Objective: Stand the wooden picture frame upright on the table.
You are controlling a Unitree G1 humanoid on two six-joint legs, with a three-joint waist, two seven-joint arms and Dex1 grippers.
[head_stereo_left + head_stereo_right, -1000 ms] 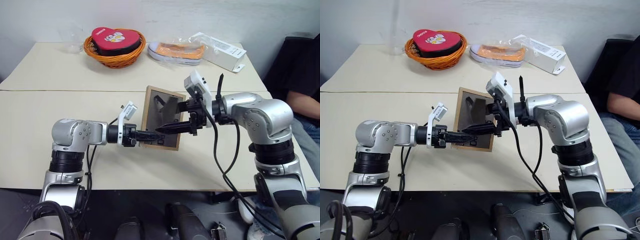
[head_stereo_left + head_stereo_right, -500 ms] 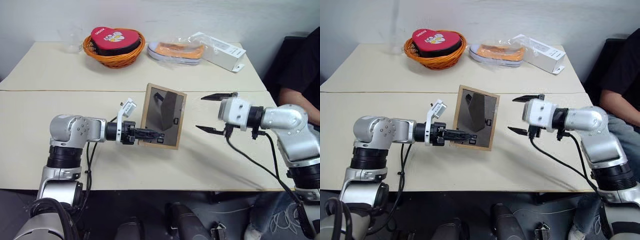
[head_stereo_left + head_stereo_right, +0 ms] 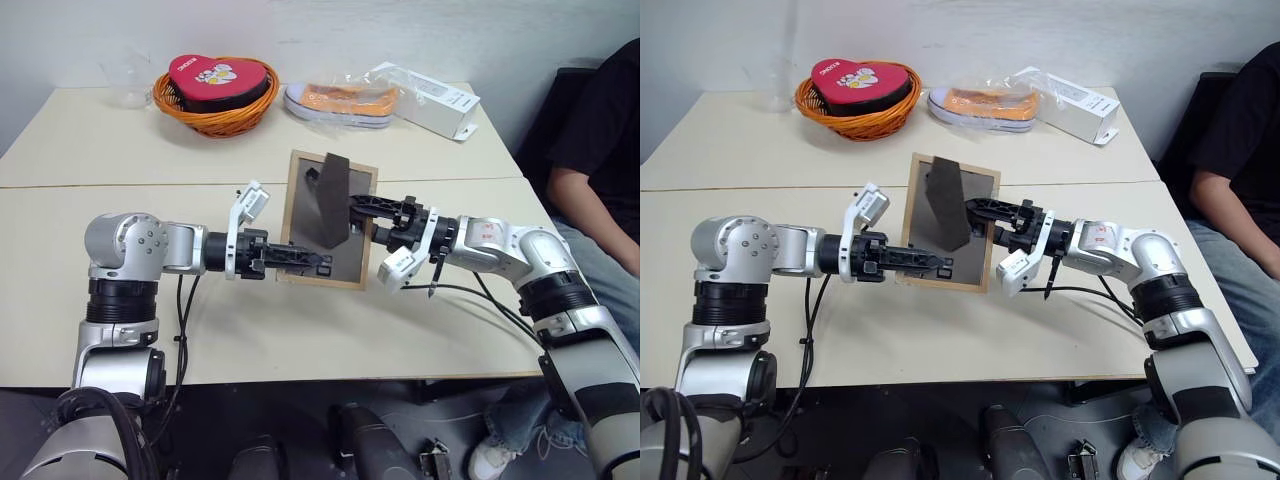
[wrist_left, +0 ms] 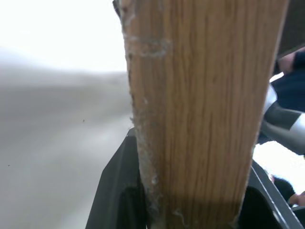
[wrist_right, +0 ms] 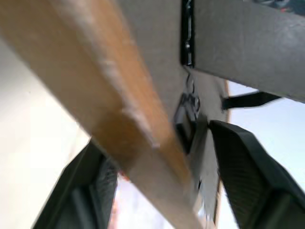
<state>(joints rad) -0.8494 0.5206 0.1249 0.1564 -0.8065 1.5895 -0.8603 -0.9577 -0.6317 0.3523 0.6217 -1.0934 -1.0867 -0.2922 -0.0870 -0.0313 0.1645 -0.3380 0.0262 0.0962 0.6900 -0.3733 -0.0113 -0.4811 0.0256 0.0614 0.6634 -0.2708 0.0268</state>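
The wooden picture frame is held nearly upright over the middle of the table, its dark grey back toward me. Its fold-out stand sticks out from the backing. My left gripper comes in from the left and is shut on the frame's left edge, near the bottom corner. The left wrist view shows that wooden edge clamped between the fingers. My right gripper reaches in from the right. It is open, with one finger on each side of the frame's right edge. The frame's bottom does not touch the table.
At the back of the table stand an orange basket holding a red heart-shaped box, a bagged orange shoe and a white carton box. A person sits at the right edge. A seam crosses the tabletop.
My right gripper has come back from the right to the frame's right edge, and its fingers have narrowed around it. The left gripper has lifted the frame a little.
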